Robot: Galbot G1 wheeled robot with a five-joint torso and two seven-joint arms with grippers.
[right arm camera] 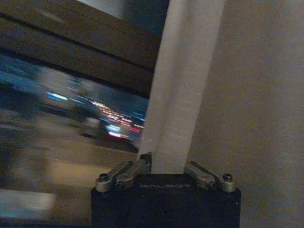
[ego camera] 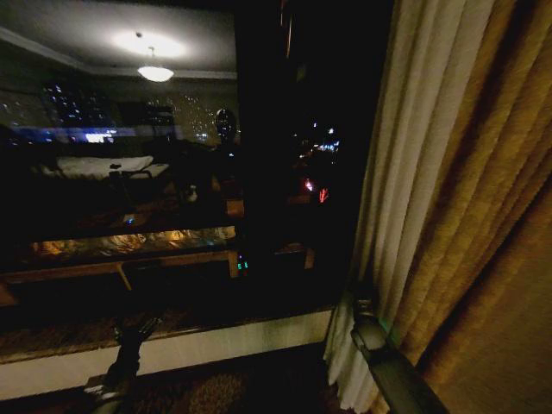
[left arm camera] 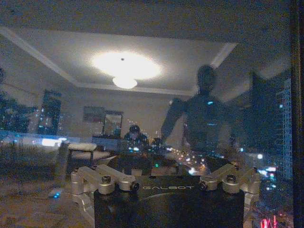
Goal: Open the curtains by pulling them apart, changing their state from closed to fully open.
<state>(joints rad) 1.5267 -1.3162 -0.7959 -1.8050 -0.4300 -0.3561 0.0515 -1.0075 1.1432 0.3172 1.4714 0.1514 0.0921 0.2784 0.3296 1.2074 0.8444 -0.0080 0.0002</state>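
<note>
Gripping sheer curtain point(right arm camera: 183, 85), right tool point(right arm camera: 167, 164) closed on fold

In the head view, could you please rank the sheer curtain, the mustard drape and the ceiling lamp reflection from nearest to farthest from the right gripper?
1. Sheer curtain, at the right gripper.
2. Mustard drape, just right.
3. Lamp reflection, far upper left.

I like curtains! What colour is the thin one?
Cream-white sheer curtain, clearest in the head view.

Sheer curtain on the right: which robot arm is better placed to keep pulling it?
Right. The right gripper is shut on the sheer curtain; the left gripper hangs low by the window sill, apart from it.
</note>
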